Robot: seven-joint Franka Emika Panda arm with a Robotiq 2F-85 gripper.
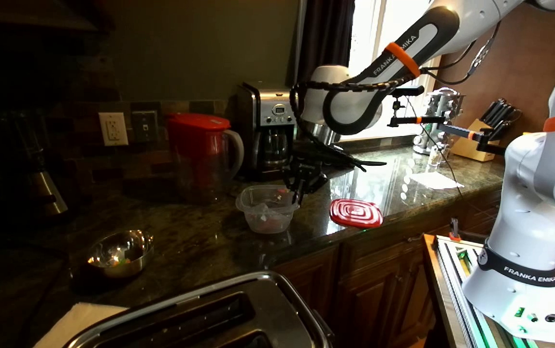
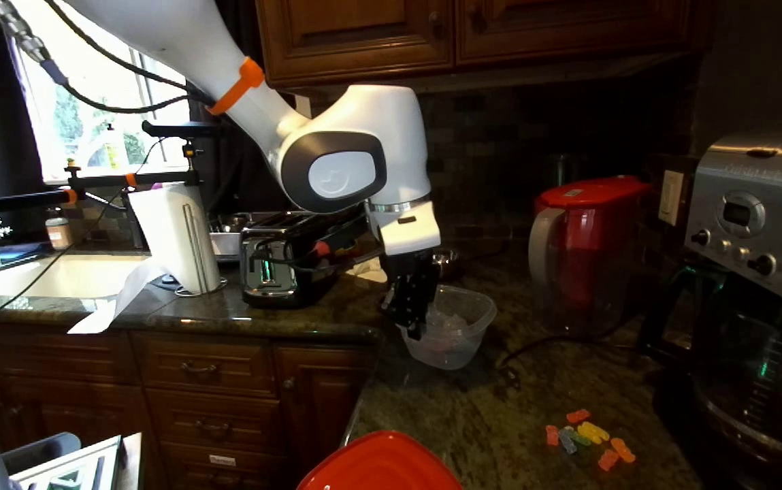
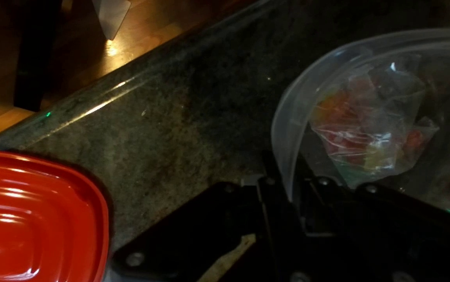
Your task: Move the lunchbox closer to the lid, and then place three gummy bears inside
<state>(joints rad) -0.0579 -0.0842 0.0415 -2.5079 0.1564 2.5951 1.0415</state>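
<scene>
The lunchbox, a translucent plastic tub, stands upright on the counter in both exterior views. A crumpled bag with coloured sweets lies inside it. My gripper points down at the tub's rim, one finger on the outside and one on the inside. The gap between the fingers is narrow; dark shadow hides whether their pads press the rim. The red lid lies flat near the counter edge, with a strip of bare stone between it and the tub. Several loose gummy bears lie near the coffee maker.
A metal bowl with small coloured bits sits beyond the tub, near a toaster. The red pitcher and coffee maker stand along the wall. A cord runs over the counter beside the tub.
</scene>
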